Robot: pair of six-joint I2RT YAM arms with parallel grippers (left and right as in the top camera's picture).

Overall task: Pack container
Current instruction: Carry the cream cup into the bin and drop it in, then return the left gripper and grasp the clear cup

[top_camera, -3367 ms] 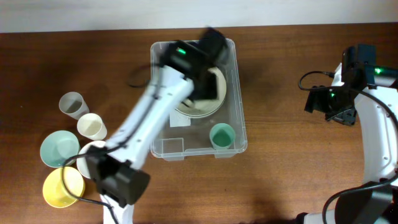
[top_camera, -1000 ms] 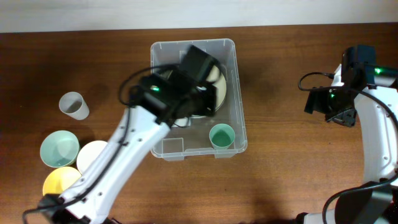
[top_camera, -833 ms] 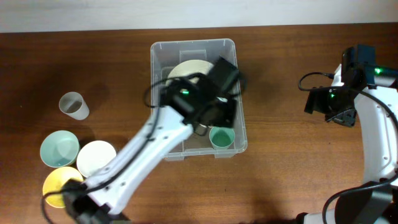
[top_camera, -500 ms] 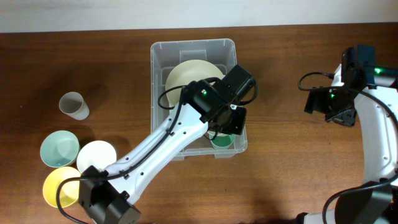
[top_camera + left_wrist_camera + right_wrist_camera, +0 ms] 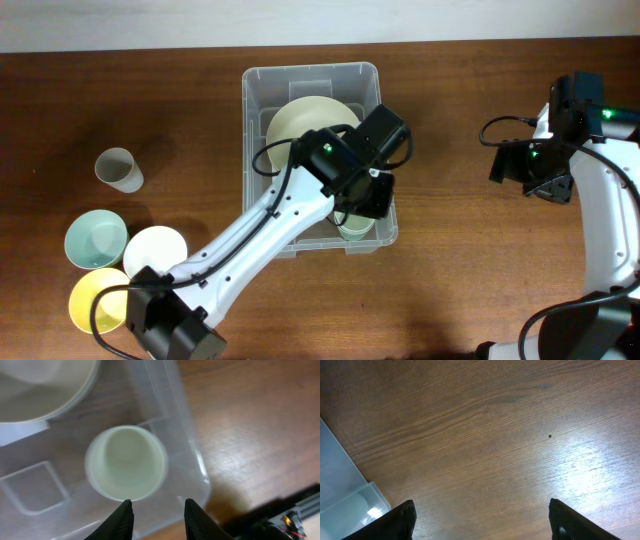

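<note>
Moved: left fingers (image 5: 124,521) to clear rectangular plastic tub's (image 5: 310,72) lower right, parted, pale round cup (image 5: 125,462) dropped (right fingers (image 5: 395,522) wide, empty). Next: fetch grey tumbler (image 5: 118,168), frame left.

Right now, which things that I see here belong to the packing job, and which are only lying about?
Job: container; big bowl and cup inside it; left gripper, open above the cup.
Lying about on the table, likely waiting: grey cup, teal bowl, white bowl, yellow bowl; right gripper, open over bare wood.
</note>
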